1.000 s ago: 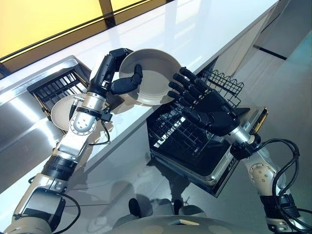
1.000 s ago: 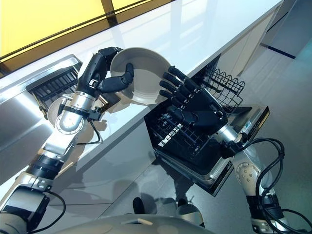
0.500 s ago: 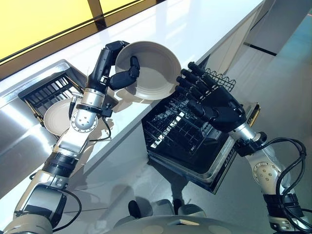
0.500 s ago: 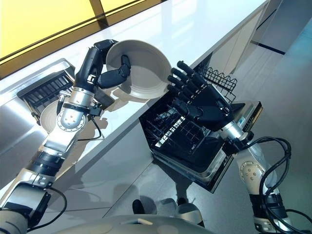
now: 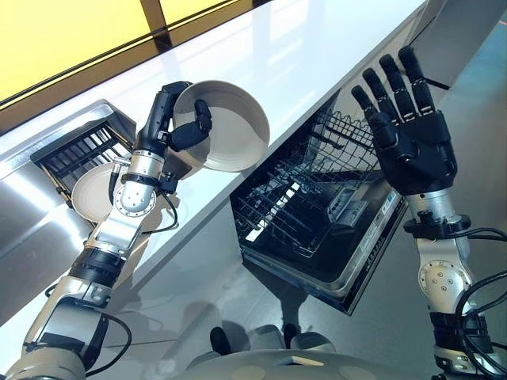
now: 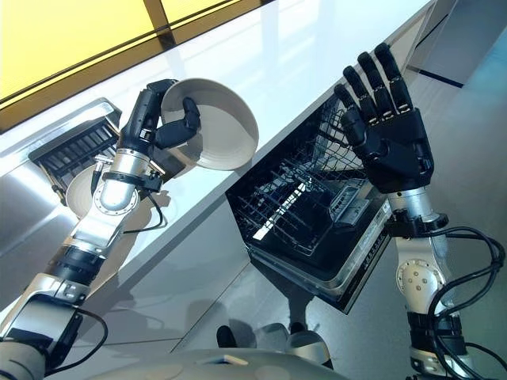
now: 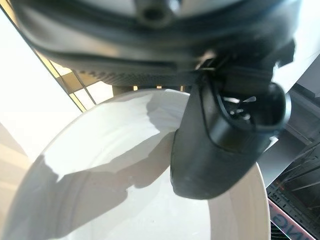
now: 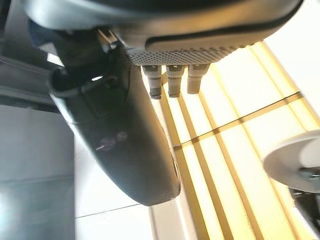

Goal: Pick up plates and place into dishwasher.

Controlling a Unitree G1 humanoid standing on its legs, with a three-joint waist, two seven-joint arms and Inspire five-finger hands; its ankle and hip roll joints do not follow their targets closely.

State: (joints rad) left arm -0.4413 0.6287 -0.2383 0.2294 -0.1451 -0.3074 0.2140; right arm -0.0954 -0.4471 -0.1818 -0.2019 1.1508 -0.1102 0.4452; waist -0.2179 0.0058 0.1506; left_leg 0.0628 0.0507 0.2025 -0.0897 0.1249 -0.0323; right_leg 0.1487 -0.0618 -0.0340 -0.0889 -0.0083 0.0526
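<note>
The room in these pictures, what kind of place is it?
Most likely a kitchen: a long white counter, a steel sink with a plate in it, and an open dishwasher with wire racks.

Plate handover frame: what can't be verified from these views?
- Left hand fingers behind the plate: hidden by the plate in both eye views.
- Second plate in the sink: partly covered by the left arm.
- Dishwasher rack: contents too dark to tell.
- Right hand: open, apart from the plate.
</note>
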